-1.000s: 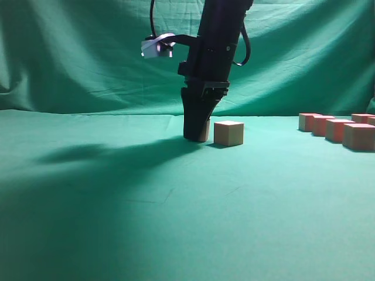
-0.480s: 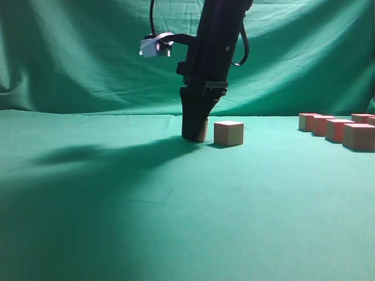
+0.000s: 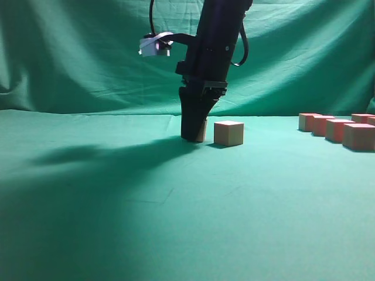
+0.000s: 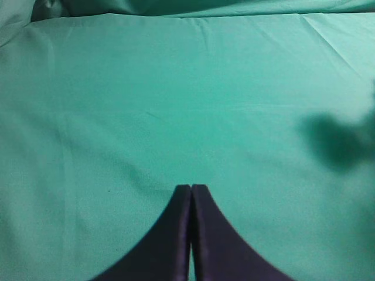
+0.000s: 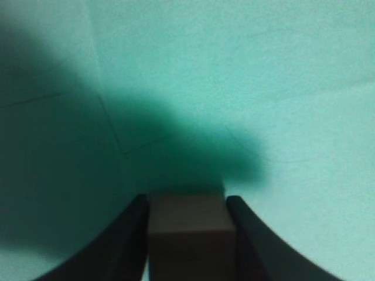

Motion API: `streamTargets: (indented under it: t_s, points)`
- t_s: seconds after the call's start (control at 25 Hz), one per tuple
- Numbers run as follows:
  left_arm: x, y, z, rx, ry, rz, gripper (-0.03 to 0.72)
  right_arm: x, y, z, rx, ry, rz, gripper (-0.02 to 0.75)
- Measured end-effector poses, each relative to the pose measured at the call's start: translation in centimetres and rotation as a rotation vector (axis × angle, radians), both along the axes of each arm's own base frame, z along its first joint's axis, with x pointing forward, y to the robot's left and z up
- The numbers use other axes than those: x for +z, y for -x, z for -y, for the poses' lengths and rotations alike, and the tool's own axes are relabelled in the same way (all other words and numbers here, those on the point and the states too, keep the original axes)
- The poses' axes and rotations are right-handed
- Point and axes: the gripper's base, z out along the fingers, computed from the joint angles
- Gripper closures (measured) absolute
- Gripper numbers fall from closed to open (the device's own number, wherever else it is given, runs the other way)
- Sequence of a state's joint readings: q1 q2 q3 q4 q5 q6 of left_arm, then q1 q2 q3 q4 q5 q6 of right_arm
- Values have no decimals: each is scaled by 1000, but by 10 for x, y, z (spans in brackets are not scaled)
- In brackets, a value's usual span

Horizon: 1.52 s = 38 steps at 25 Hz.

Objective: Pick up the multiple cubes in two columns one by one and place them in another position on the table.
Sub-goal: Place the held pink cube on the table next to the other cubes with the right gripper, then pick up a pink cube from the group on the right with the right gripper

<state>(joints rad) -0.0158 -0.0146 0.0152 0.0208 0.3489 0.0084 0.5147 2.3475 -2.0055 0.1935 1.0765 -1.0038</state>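
Starting at the 9 o'clock side of the exterior view, you are looking at bare green tabletop [image 3: 88,205] under a broad shadow, with the wrinkled green backdrop [image 3: 70,52] hanging behind it. Your left pincer [image 4: 191,190] is showing only in its own wrist view, where its two dark fingers are pressing together with nothing between them, hovering over plain cloth.

Toward the middle, your right arm [image 3: 214,52] is coming straight down from 12 o'clock, with a small white camera block [image 3: 155,45] sticking out at its 9 o'clock side. The right pincer [image 3: 194,136] is sitting at tabletop level, and its wrist view shows the fingers [image 5: 120,246] pressing both sides of a held cube [image 5: 190,234], so the pincer is gripping that cube at a moderate width. In the exterior view only a thin tan edge of this cube is peeking out beside the dark fingers; you cannot tell whether it is touching the cloth.

Just at the 3 o'clock side of the pincer, a second cube [image 3: 228,133] is standing alone on the tabletop, near the fingers but apart from them. This is the closest thing standing in the way on that side.

Farther toward 3 o'clock, well apart, the remaining cubes [image 3: 334,129] are lining up in rows at the frame edge, their reddish tops showing.
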Motion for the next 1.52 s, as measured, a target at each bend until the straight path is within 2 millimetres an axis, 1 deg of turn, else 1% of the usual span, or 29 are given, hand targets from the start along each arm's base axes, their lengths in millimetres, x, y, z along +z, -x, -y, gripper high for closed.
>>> streamTargets:
  t_s: [0.04,0.28,0.32,0.36,0.48,0.52,0.56,0.6,0.68,0.76,0.96,1.08,1.24,1.4,1.44,1.52]
  points:
    - [0,0,0,0,0,0,688,0,0,0,0,0,0,409]
    - [0,0,0,0,0,0,688,0,0,0,0,0,0,184]
    - [0,0,0,0,0,0,688,0,0,0,-2,0,-1,164]
    - [0,0,0,0,0,0,688,0,0,0,-8,-1,-2,179]
    - [0,0,0,0,0,0,688,1,0,0,-34,-6,-8,179]
    - [0,0,0,0,0,0,688,4,0,0,-38,-9,-4,179]
    - [0,0,0,0,0,0,688,9,1,0,-40,-15,5,158]
    - [0,0,0,0,0,0,688,17,1,0,-40,-24,13,158]
    - [0,0,0,0,0,0,688,41,3,0,-53,-53,40,158]
    - [0,0,0,0,0,0,688,71,6,1,-95,-91,58,158]
    - [0,0,0,0,0,0,688,144,29,13,-338,-198,36,158]
    - [0,0,0,0,0,0,688,182,45,23,-432,-266,53,158]
    - [0,0,0,0,0,0,688,226,65,42,-596,-320,118,158]
    - [0,0,0,0,0,0,688,267,86,71,-801,-346,245,158]
    - [0,0,0,0,0,0,688,276,94,80,-835,-345,279,158]
    - [0,0,0,0,0,0,688,286,111,96,-893,-339,317,158]
